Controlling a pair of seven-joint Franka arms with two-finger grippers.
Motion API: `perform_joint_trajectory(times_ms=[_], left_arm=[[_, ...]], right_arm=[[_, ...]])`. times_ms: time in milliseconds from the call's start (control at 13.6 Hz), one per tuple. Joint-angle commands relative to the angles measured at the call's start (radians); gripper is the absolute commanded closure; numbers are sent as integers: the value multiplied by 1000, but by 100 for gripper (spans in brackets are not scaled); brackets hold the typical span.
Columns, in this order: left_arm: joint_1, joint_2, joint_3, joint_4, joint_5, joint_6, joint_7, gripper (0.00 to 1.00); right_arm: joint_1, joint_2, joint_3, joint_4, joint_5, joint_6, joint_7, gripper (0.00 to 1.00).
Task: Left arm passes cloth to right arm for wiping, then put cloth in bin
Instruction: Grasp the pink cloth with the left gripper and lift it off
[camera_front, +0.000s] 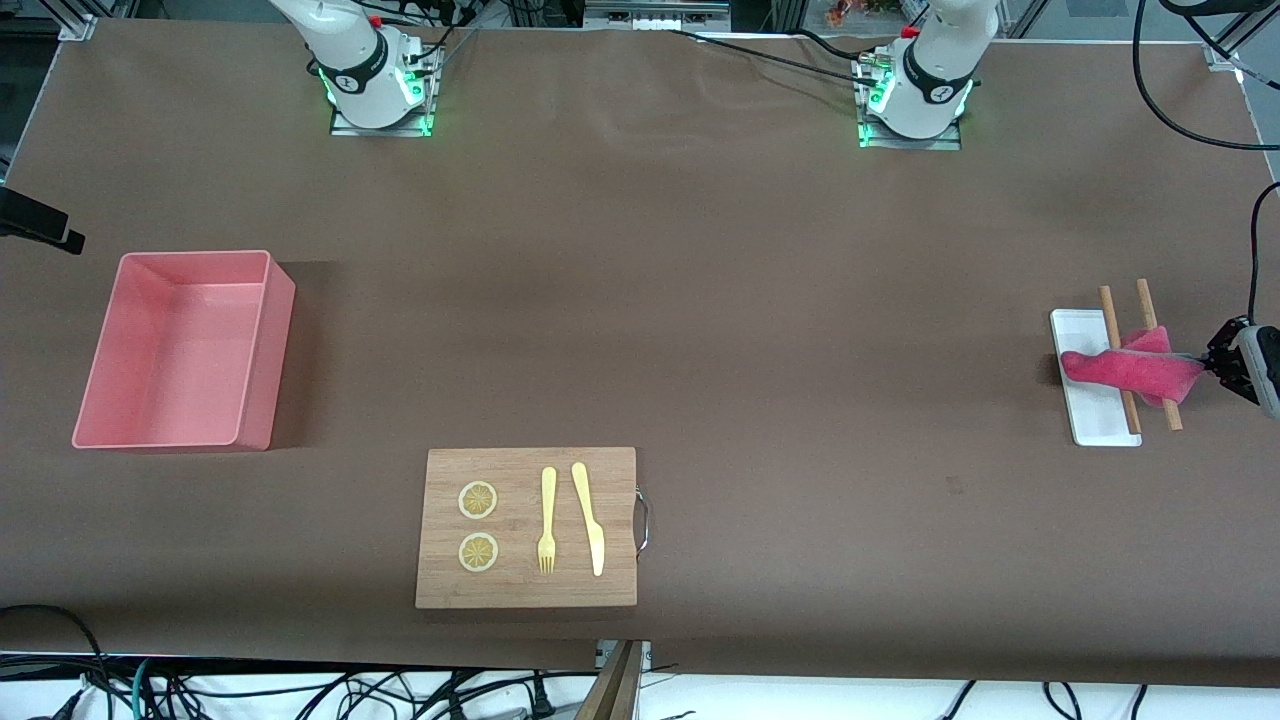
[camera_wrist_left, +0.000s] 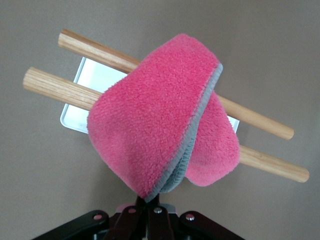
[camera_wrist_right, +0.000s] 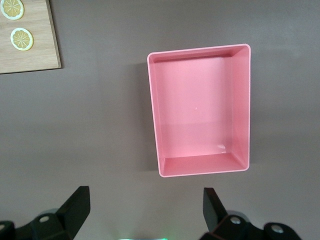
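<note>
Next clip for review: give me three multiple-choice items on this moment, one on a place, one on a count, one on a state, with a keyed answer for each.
1. Where does the cloth lie?
A. In the bin
B. Across the two wooden sticks over the white tray
C. On the cutting board

2. How many lemon slices are on the cutting board?
A. One
B. Two
C. Four

3. How are the left gripper's fingers?
A. Shut on the cloth's edge
B. Wide open above it
C. Shut on a stick

Answers:
1 B, it drapes over the sticks and tray.
2 B, two slices lie beside the fork.
3 A, the left wrist view shows the fingers pinching the hem.
</note>
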Motion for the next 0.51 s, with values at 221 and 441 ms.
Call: perform_joint_trajectory(times_ms=[221, 441], left_arm=[[6, -57, -7, 28, -7, -30, 19, 100], [-7, -120, -14, 28, 5, -117, -81, 100]], right_arm=[[-5, 9, 1, 24, -4, -5, -10, 0], [-5, 11, 1, 22, -4, -5, -10, 0]])
